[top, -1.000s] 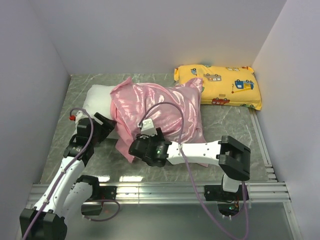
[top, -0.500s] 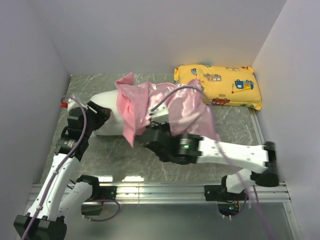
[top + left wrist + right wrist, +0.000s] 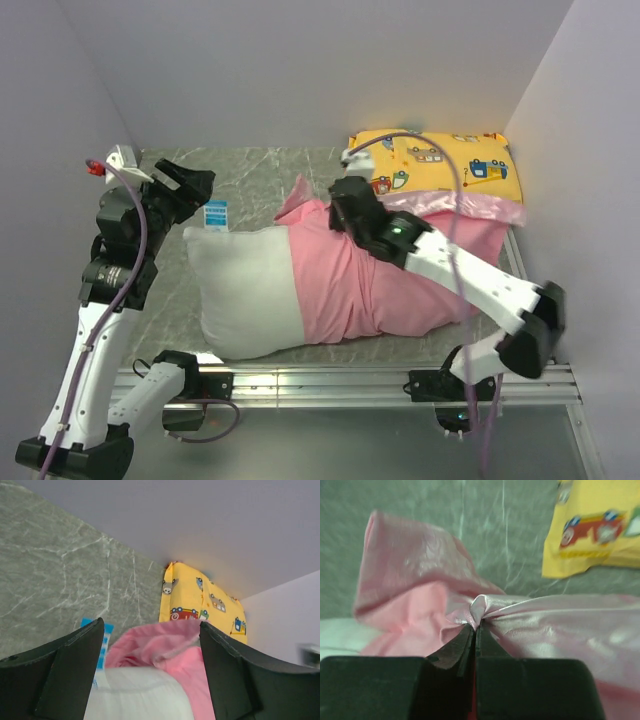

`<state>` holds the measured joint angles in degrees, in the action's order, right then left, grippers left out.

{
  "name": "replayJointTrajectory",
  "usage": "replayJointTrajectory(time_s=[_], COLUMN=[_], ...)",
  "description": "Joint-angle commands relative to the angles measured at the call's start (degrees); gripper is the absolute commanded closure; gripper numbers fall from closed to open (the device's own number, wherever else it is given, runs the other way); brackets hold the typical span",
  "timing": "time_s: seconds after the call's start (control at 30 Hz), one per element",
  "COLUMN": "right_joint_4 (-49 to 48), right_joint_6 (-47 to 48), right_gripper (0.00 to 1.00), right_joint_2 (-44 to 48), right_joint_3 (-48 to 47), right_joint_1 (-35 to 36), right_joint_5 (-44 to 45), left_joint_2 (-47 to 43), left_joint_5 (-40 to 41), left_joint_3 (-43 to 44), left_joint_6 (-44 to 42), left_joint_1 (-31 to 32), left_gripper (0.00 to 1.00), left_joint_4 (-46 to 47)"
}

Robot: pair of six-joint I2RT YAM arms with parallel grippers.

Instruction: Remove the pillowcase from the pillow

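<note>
The right tool pinches a fold of the pillowcase, probably to drag it toward 3 o'clock off the pillow, whose 9 o'clock half lies bare on the bench. The left tool hangs wide and empty at 10 o'clock.

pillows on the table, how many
2: the white pillow at the near left, half inside the pink pillowcase; the yellow vehicle-print pillow at the far right corner.
</note>
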<state>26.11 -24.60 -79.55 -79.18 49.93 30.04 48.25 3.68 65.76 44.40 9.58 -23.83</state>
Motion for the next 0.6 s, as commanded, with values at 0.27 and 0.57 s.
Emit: replayJointTrajectory(time_s=[0.27,0.57], right_joint_4=[-9.94,-5.89], right_joint_6=[-3.97,-2.03], right_gripper=[1.00,1.00], right_joint_2=[-18.44,-22.50], right_joint_3=[-0.44,-11.09], right_joint_1=[-9.94,-12.05], right_joint_5=[-13.96,-15.36], left_joint_2=[-4.39,5.79], left_joint_5=[-3.86,3.68], left_joint_3=[-13.01,-16.45], left_joint_6=[3.85,1.57], left_joint_1=[4.12,19.21], left_gripper=[0.17,0.02], left_joint_4=[-2.44,-2.27])
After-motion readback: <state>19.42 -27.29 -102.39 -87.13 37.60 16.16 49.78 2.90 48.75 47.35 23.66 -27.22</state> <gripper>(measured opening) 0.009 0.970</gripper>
